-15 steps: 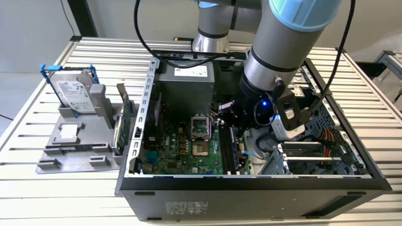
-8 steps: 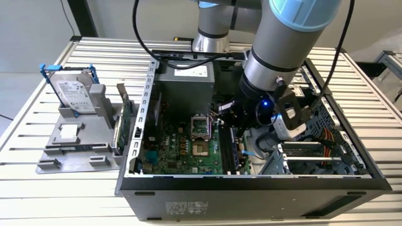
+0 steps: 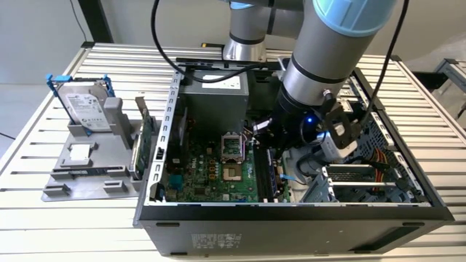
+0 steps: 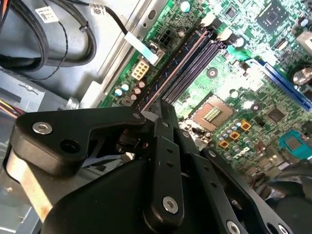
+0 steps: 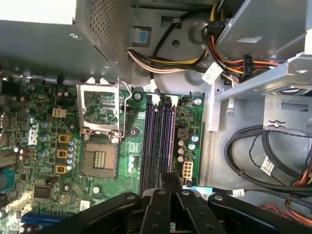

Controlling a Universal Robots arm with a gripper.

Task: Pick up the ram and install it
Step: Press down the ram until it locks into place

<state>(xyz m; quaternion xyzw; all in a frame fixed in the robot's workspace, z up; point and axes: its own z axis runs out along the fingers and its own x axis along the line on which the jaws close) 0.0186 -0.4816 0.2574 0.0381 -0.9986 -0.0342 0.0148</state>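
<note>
- Right now the tool [image 3: 268, 136] is deep inside the open computer case [image 3: 291, 221], at about 3 o'clock from the processor socket [image 3: 231, 144] in the exterior view.
- Its fingers are pressed together. In both wrist views the tool [image 4: 163, 107] [image 5: 170, 176] comes to a narrow tip directly over the memory slots [image 5: 158, 141].
- In the second wrist view the ram [image 4: 178, 68] shows as a thin, long edge standing in one of the slots. It runs away from the fingertips [image 4: 168, 114] toward the white latches at the far end.
- The tips meet the near end of the ram; I cannot tell whether they pinch its edge or only rest on it.
- The slots lie just beside the socket [image 5: 100, 161] on the green motherboard [image 3: 211, 174].
- A grey power supply [image 3: 215, 103] sits at 12 o'clock from the socket in the exterior view.
- Bundled cables [image 5: 253, 161] lie on the case floor past the slots, on the side away from the socket.
- On the slatted surface [image 3: 43, 218], at 9 o'clock from the case, a grey holder [image 3: 87, 164] carries an upright hard drive [image 3: 86, 109].
- A green card [image 3: 145, 139] stands on edge between the holder and the case wall.
</note>
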